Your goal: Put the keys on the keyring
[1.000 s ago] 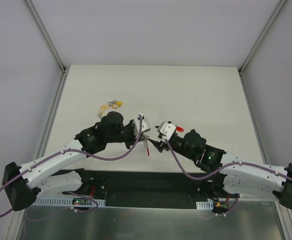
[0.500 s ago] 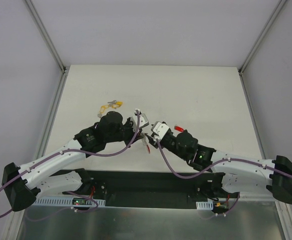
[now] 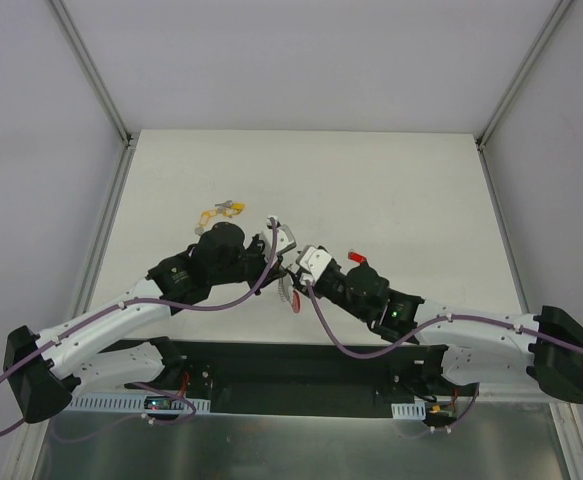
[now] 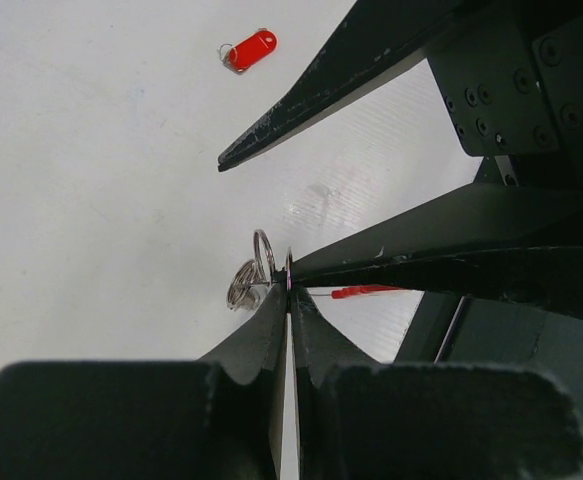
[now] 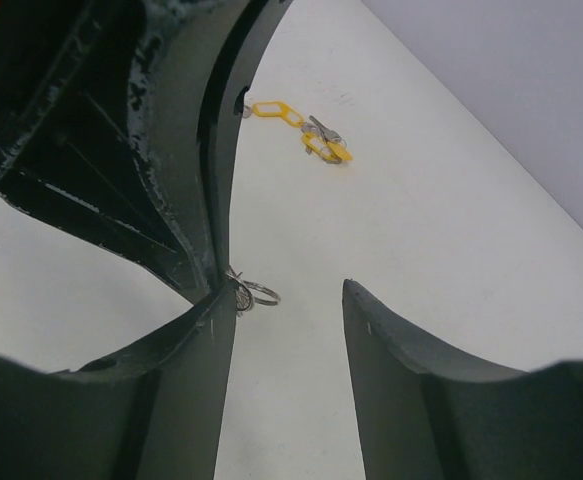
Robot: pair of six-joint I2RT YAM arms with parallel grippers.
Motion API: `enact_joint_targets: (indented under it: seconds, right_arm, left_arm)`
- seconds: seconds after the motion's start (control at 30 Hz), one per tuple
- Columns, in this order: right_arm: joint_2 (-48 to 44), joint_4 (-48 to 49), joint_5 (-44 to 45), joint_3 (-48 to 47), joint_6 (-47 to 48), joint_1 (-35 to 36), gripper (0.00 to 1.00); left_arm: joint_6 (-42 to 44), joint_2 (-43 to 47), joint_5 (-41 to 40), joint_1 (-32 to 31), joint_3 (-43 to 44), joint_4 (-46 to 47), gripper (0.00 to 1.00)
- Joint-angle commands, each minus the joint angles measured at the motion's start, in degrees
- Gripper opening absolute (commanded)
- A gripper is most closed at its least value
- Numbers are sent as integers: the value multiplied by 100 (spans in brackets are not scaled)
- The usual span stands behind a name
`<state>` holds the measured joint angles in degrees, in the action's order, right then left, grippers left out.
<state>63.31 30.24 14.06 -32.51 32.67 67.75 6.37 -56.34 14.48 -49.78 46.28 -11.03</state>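
Observation:
My left gripper is shut at its tips on a thin metal edge of the keyring, whose red part shows as a thin strip below the tips. A small silver ring with a key hangs at that pinch point. My right gripper is open with nothing between its fingers. Its left finger presses against the left gripper's tips, right beside the small ring. Most of the keyring is hidden by the fingers.
A key with a red tag lies on the white table behind the right wrist. Keys with yellow tags lie further back on the left. Both arms meet near the table's front edge.
My right arm has moved left until its finger reaches the left gripper's tips, and its jaws have narrowed somewhat. The left gripper stays shut and has tilted slightly.

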Motion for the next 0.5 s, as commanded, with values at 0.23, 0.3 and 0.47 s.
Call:
enact_joint_targets:
  seconds: [0.23, 0.3, 0.47]
  right_arm:
    - [129, 922, 202, -106, 100, 46, 42]
    - [155, 1010, 202, -106, 100, 46, 40]
    - [191, 1028, 211, -89, 126, 55, 20]
  left_arm:
    - [-215, -97, 538, 21, 338, 233, 0]
    - [-233, -123, 565, 30, 338, 233, 0]
    - [-250, -123, 565, 21, 338, 233, 0]
